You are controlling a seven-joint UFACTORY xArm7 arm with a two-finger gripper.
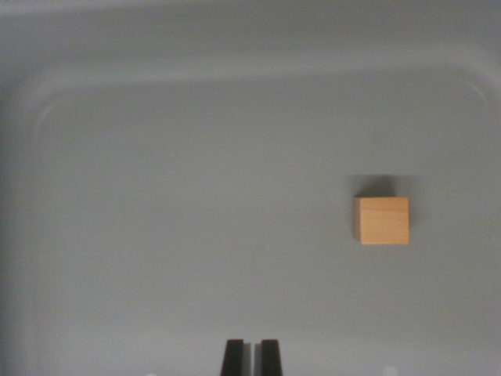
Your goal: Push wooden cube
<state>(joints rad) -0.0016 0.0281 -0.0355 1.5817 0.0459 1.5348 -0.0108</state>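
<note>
A small wooden cube (381, 220) sits by itself on a pale grey surface (196, 219), over toward the wrist view's right and a little below the middle of the picture. It rests flat, with its light tan top face square to the camera and a thin strip of its darker left side showing. A soft shadow falls just behind it, on the far side.

The grey surface looks like a shallow tray or mat with a raised border: a faint ridge runs across the top and bends round in curved corners at the upper left and upper right. Whether it lies on a desk I cannot tell, since nothing beyond it shows.

At the bottom edge, at the centre, the two dark fingers (232, 357) of the gripper (250, 357) poke into view. They stand upright and nearly together, with only a thin sliver of grey between them, and nothing is held there. The cube is well apart from them, up and off to the right, untouched.
</note>
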